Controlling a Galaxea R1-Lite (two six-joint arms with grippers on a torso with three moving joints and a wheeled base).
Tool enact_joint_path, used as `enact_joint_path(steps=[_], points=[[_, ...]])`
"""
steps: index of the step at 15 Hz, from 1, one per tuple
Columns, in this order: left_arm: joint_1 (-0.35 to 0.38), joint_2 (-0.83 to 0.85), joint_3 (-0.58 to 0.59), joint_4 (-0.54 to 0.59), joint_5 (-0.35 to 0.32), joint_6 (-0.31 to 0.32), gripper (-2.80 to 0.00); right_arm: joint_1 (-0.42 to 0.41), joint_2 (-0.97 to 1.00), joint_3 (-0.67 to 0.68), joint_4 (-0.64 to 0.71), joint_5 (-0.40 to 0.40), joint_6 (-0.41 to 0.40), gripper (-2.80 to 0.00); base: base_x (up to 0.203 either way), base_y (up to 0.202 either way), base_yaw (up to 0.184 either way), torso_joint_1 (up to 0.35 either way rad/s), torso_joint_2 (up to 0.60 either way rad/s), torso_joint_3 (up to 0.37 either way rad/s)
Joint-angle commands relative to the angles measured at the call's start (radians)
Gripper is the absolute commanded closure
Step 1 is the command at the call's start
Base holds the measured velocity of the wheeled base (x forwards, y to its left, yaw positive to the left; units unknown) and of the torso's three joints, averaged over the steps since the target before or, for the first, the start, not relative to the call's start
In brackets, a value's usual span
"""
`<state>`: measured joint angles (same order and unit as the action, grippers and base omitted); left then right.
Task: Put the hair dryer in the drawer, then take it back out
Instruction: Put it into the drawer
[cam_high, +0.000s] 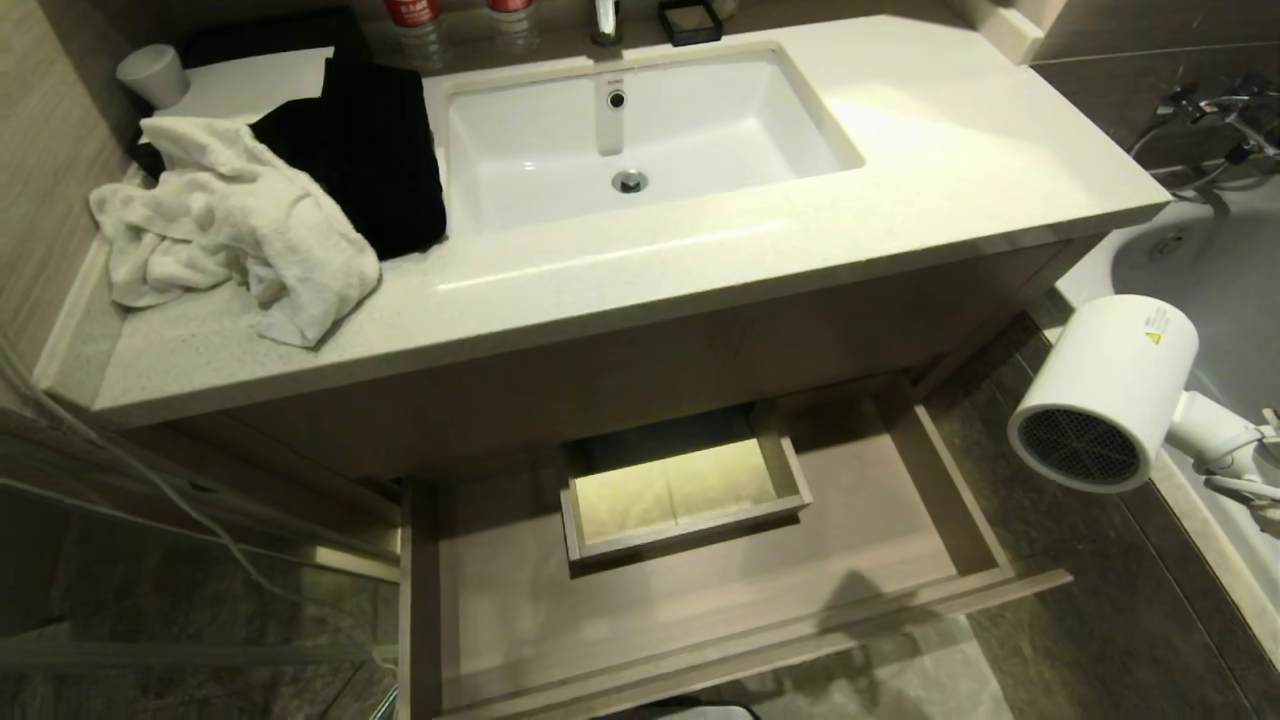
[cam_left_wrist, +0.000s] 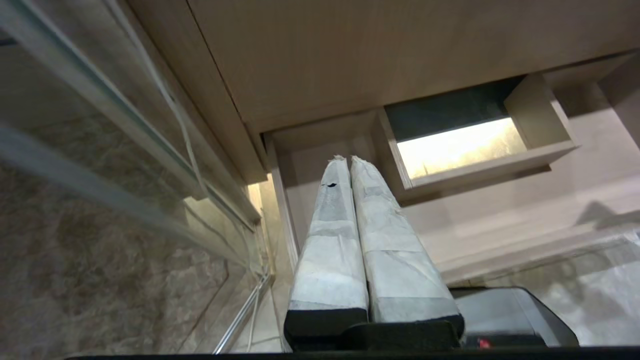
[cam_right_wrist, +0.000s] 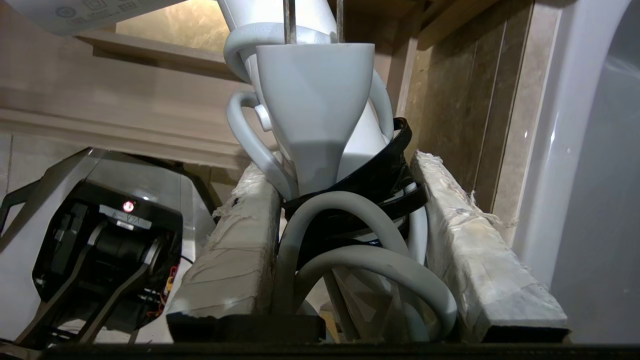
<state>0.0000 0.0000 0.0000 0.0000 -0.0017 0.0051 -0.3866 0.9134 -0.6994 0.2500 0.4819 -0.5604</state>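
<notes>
The white hair dryer (cam_high: 1100, 390) hangs in the air to the right of the open drawer (cam_high: 985, 560), its dark mesh grille facing me and a yellow sticker on its barrel. My right gripper (cam_right_wrist: 342, 167) is shut on its handle and bundled cord (cam_right_wrist: 360, 255), with the white plug (cam_right_wrist: 315, 100) standing up between the taped fingers (cam_right_wrist: 235, 245). The drawer is pulled out below the vanity and holds nothing but its boxed cut-out (cam_high: 685, 500). My left gripper (cam_left_wrist: 348, 160) is shut on nothing and hangs low, pointing at the drawer's (cam_left_wrist: 500, 225) left corner.
Above the drawer is a white countertop (cam_high: 900, 230) with a sink (cam_high: 640, 140). A white towel (cam_high: 230, 230) and a black cloth (cam_high: 370, 150) lie on its left end. A bathtub (cam_high: 1210, 260) stands at the right, a glass panel (cam_high: 150, 500) at the left. My own base (cam_right_wrist: 100, 240) is below.
</notes>
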Motion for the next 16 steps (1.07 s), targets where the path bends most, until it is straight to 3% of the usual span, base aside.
enact_joint_path(steps=[1,6,16], points=[[0.0,0.0,0.0,0.0,0.0,0.0,0.0,0.0,0.001,0.001,0.005,0.003,-0.004,0.0,0.0,0.0,0.0,-0.264,0.0,-0.268],[0.0,0.0,0.0,0.0,0.0,0.0,0.0,0.002,0.002,-0.001,-0.012,0.0,-0.014,0.0,0.0,0.0,0.0,-0.257,0.02,-0.236],[0.0,0.0,0.0,0.0,0.0,0.0,0.0,0.001,-0.007,0.021,-0.013,-0.035,-0.013,0.0,0.0,0.0,0.0,-0.194,0.33,0.129]])
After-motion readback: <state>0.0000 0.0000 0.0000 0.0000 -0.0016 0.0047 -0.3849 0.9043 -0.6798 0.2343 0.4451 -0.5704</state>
